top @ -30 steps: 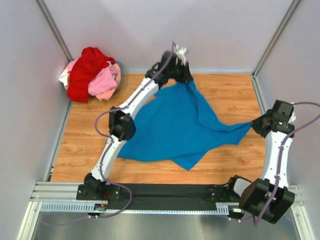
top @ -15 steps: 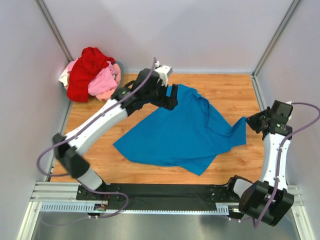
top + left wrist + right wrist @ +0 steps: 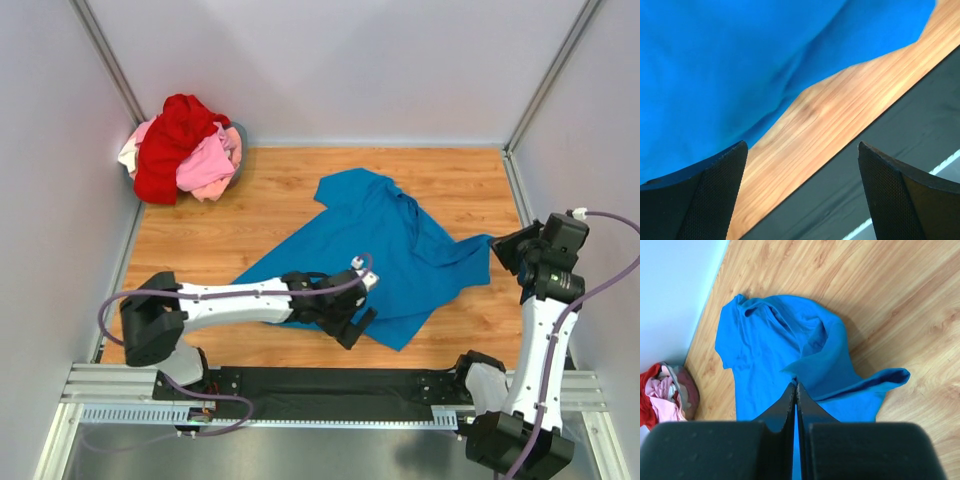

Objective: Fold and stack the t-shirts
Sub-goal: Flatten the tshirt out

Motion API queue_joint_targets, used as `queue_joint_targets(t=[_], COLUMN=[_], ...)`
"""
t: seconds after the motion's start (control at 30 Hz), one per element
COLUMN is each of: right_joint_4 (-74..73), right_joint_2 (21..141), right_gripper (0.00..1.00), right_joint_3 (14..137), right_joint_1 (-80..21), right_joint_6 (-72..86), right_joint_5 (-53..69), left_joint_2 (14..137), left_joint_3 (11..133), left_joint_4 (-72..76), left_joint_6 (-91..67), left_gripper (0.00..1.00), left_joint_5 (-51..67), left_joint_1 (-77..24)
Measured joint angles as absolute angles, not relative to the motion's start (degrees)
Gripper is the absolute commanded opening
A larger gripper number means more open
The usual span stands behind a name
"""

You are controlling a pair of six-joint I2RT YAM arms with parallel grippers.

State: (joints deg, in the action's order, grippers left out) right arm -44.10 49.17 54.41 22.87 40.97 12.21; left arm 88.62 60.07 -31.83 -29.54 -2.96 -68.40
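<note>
The bright blue t-shirt (image 3: pixel 385 250) lies crumpled and partly spread in the middle of the wooden table. My right gripper (image 3: pixel 498 246) is shut on the shirt's right corner, which is pinched between the fingertips (image 3: pixel 796 386) and lifted in a fold (image 3: pixel 840 365). Low over the shirt's near edge, my left gripper (image 3: pixel 355 322) hangs open and holds nothing. Between its wide-apart fingers (image 3: pixel 715 192) I see blue cloth (image 3: pixel 715 60) and bare wood. Bunched together in the back left corner are a red t-shirt (image 3: pixel 172 140), a light pink one (image 3: pixel 207 165) and a whitish one (image 3: pixel 128 156).
White walls close the table on the left, back and right. A black strip (image 3: pixel 330 385) and a metal rail (image 3: pixel 120 385) run along the near edge, by the arm bases. The left arm (image 3: pixel 230 300) stretches low across the front of the table (image 3: pixel 450 175).
My left gripper opened and let go of the shirt's far corner, then swung from the back of the table down to the near edge. The shirt dropped flatter. The right gripper kept its hold.
</note>
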Motion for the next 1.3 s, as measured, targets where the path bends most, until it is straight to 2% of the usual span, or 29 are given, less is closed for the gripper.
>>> queue_joint_targets(t=[0.17,0.3,0.43,0.53,0.57,0.63,0.9,1.03,1.2,1.3], right_joint_4=[-45.3,-46.2,-45.9,-45.7,-45.6,-45.6,-45.6,-47.1,-47.2,-46.5], right_joint_2=[48.9,48.6,48.6,48.9,49.1,49.6,49.4,47.9,47.7,50.1], right_gripper=[0.01,0.0,0.0,0.0,0.0,0.01,0.01,0.01,0.01,0.01], right_joint_3=[53.7,53.5,52.9,52.0,51.7,51.2,50.5,51.5,54.2,55.0], right_joint_1=[22.2,22.1,21.6,20.9,20.7,20.6,20.6,20.5,20.0,19.9], right_joint_6=[40.0,39.3,39.2,39.1,39.1,38.9,38.4,38.3,38.5,38.6], right_joint_5=[12.4,12.4,12.6,12.8,13.0,13.0,13.3,13.8,14.7,15.2], left_joint_2=[98.7,104.0,107.7,108.3,108.6,109.4,108.3,99.4,87.2,87.3], left_joint_3=[68.2,69.9,70.2,70.7,71.0,71.9,73.3,74.7,85.1,91.5], left_joint_4=[-31.2,-31.1,-31.3,-30.6,-30.4,-30.3,-35.3,-44.5,-52.4,-55.4], left_joint_6=[-29.4,-29.3,-28.7,-28.1,-27.9,-26.9,-19.2,-12.9,-3.1,3.1], left_gripper=[0.99,0.99,0.92,0.58,0.28,0.0,0.0,0.0,0.0,0.13], left_joint_5=[-6.9,-9.1,-11.4,-12.3,-12.6,-13.6,-12.1,-8.9,-1.8,7.2], left_joint_1=[-72.5,-72.7,-72.6,-72.6,-72.6,-72.6,-72.6,-72.6,-68.2,-59.2])
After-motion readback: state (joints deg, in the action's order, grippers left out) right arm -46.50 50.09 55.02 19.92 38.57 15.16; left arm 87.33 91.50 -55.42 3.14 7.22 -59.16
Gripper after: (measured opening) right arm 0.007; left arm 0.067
